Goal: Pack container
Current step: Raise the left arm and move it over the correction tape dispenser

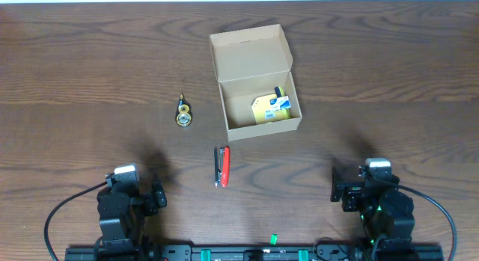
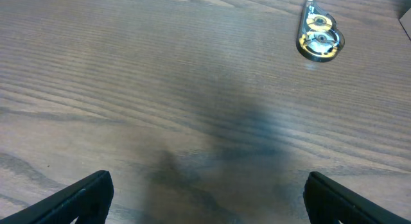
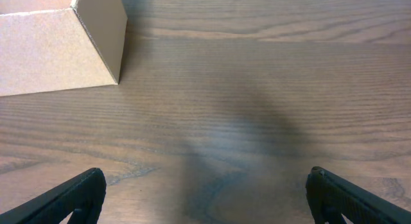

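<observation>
container (image 1: pixel 263 129) lid open, well apart from both: 1 o'clock from my left pincer (image 2: pixel 205 208), 11 o'clock from my right pincer (image 3: pixel 205 205). Both spread wide, holding nothing. Right wrist view catches its corner at 10 o'clock

Robot test bench, wood-grain table (image 1: pixel 389 81)
</observation>
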